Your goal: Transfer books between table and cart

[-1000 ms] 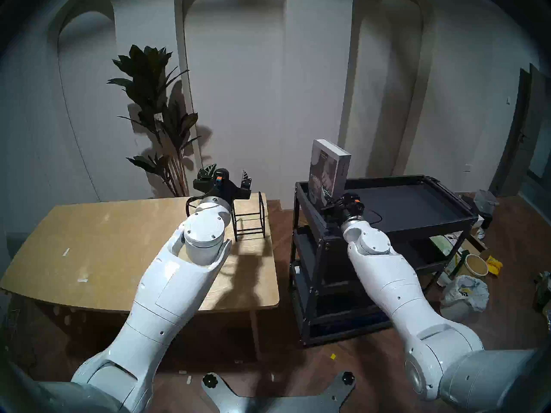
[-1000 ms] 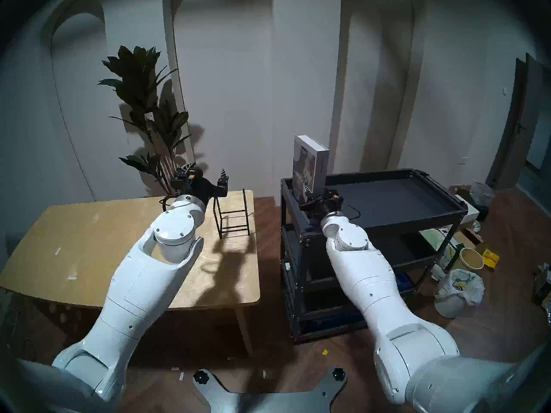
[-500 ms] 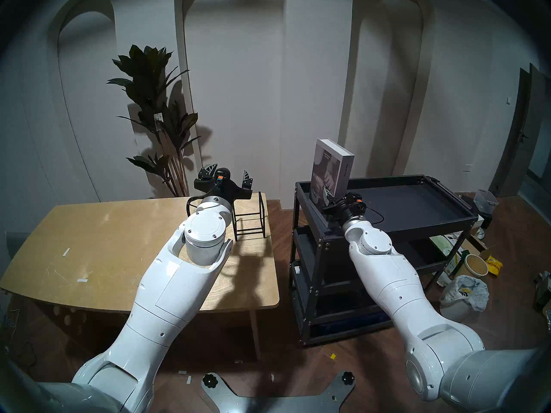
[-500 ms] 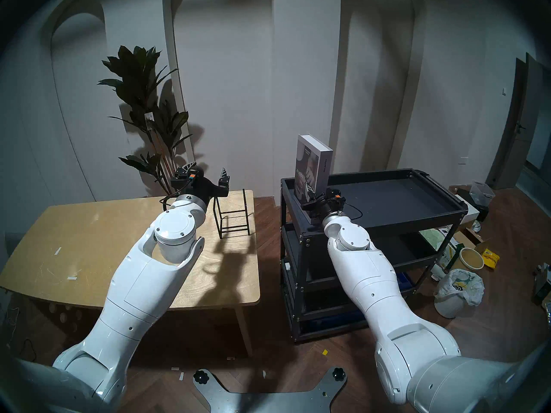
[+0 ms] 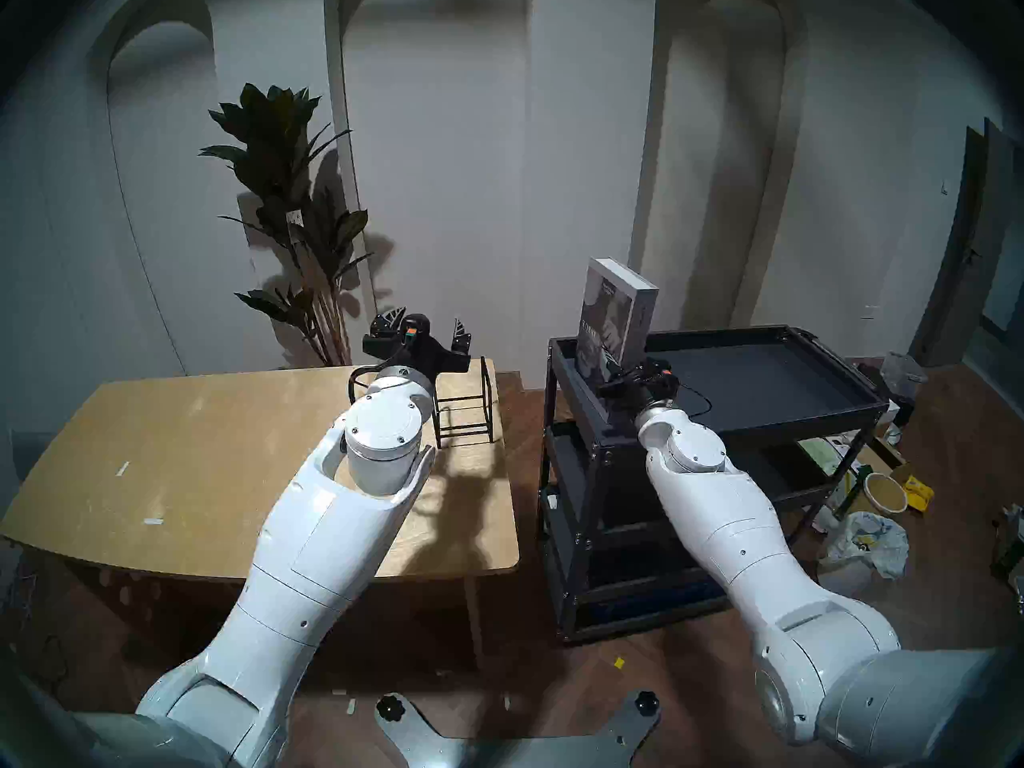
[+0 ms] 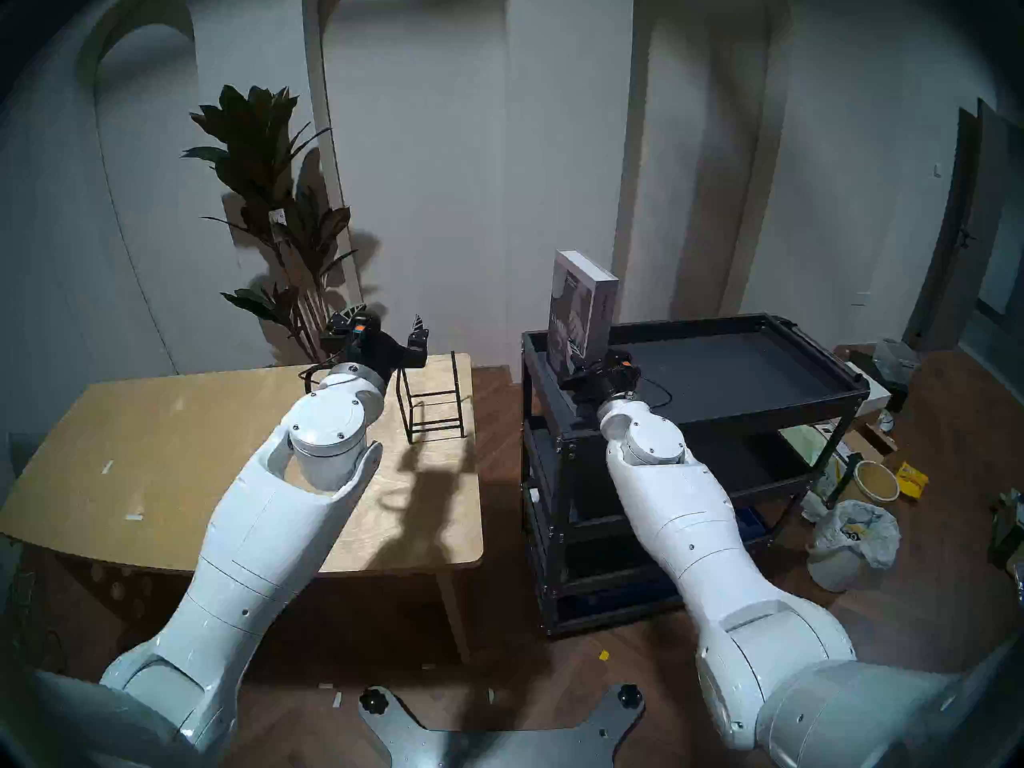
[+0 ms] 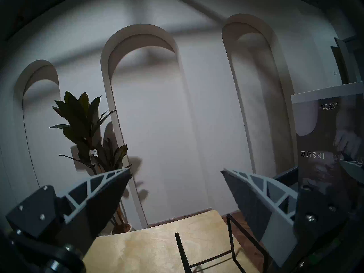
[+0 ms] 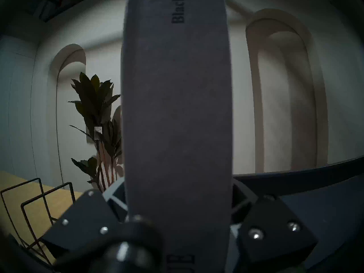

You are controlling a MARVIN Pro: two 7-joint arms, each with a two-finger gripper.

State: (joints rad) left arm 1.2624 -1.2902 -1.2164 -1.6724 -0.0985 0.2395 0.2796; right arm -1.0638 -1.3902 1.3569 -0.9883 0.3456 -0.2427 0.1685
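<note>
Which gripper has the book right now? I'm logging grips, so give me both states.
Left gripper: open, holding nothing.
Right gripper: shut on the book, held upright.

pale plywood counter (image 5: 194, 462): smooth, faint sheen, scuffed. black three-tier metal cart (image 5: 776, 412): matt painted. thick grey-white paper book (image 5: 612, 318): matt spine, slightly glossy cover. thin black wire rack (image 5: 465, 412): metal. ribbed grey plastic fingers (image 7: 102, 187).
</note>
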